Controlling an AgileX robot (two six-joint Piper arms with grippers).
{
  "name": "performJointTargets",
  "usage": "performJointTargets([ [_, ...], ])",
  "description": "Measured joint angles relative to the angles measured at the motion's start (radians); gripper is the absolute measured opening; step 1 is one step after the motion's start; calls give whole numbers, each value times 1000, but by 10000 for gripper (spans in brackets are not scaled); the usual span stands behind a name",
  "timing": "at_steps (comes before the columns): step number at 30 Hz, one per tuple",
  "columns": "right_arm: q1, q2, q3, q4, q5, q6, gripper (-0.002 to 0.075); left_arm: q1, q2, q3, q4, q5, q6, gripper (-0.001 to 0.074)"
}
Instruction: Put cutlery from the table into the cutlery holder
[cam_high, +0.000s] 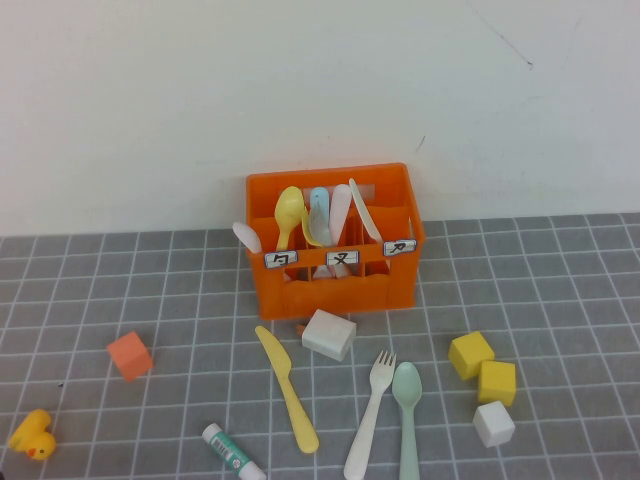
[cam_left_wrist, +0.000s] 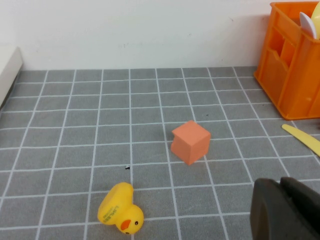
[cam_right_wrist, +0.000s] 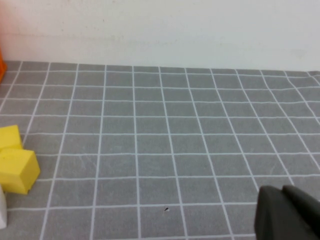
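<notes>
Three pastel pieces of cutlery, a yellow knife (cam_high: 287, 389), a white fork (cam_high: 369, 418) and a mint-green spoon (cam_high: 408, 418), lie flat on the grey gridded table (cam_high: 560, 300) just before the orange cutlery holder (cam_high: 334, 288), while the left gripper (cam_left_wrist: 287, 210) and right gripper (cam_right_wrist: 289, 214) hover closed and empty at either side.

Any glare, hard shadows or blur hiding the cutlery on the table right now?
High view: even light, soft shadows, no glare; yellow plastic knife, white fork and mint-green spoon read clearly. Left wrist view: the shut left gripper is a dark blur. Right wrist view: likewise the shut right gripper.
</notes>
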Motion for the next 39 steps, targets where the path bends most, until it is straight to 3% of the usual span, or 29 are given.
performJointTargets([
  [9,0,0,8,-7,-87,4,-2,0,0,2,0,-53,0,-1],
  [17,0,0,8,-11,-591,-3,-2,0,0,7,-2,-467,0,-1],
  [21,0,0,8,-12,-849,102,-2,0,0,7,-2,-721,0,-1],
  [32,0,0,6,-18,-935,110,-2,0,0,7,-2,-1119,-33,-1],
  [35,0,0,-56,-164,-814,144,-2,0,-4,-42,-2,-1012,-119,-1],
  [39,0,0,-196,-478,-616,279,-2,0,-4,-253,-2,-592,-235,-1],
])
